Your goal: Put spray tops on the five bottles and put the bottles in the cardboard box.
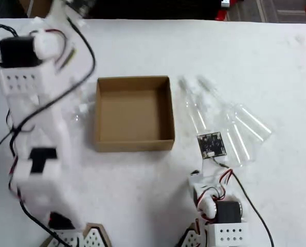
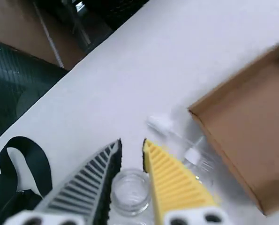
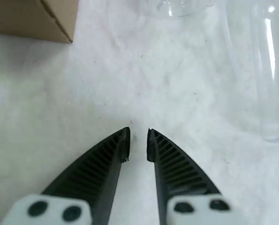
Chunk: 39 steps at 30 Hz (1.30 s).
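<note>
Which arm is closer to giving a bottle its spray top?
Probably the left arm: a clear bottle sits between its jaws, and spray tops lie near the cardboard box. The right arm has nothing in its jaws, over bare table.

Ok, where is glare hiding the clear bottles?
High view: the bottles right of the cardboard box show mostly as pale streaks on the white table. Right wrist view: one bright streak runs along a bottle. Left wrist view: little glare on the bottle mouth in the left end effector.
</note>
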Tool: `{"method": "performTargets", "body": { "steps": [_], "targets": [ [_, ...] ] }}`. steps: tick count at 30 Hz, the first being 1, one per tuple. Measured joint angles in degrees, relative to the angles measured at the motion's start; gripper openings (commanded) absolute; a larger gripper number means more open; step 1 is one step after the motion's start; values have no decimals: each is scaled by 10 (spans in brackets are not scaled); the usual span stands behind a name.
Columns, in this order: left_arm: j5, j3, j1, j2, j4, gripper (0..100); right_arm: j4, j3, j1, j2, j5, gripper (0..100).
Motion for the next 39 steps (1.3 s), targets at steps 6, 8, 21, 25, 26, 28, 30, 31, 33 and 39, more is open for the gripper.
{"method": "performTargets", "body": {
  "steps": [6,8,21,25,26,28,30,31,33,39],
  "targets": [
    [9,319,135,-274,-45,22,0,0,0,0,0,45],
    [47,420,155,-355,-106,24,0,0,0,0,0,45],
    [363,997,150,-663,-675,24,0,0,0,0,0,45],
    [389,1039,149,-643,-753,24,0,0,0,0,0,45],
    [390,1039,147,-628,-767,24,0,0,0,0,0,45],
    [392,1039,133,-585,-793,24,0,0,0,0,0,45],
    [394,1031,119,-534,-818,24,0,0,0,0,0,45],
    [394,1024,113,-506,-828,24,0,0,0,0,0,45],
    [395,1004,99,-455,-841,24,0,0,0,0,0,45],
    [455,940,72,-331,-849,24,0,0,0,0,0,45]
  ]
}}
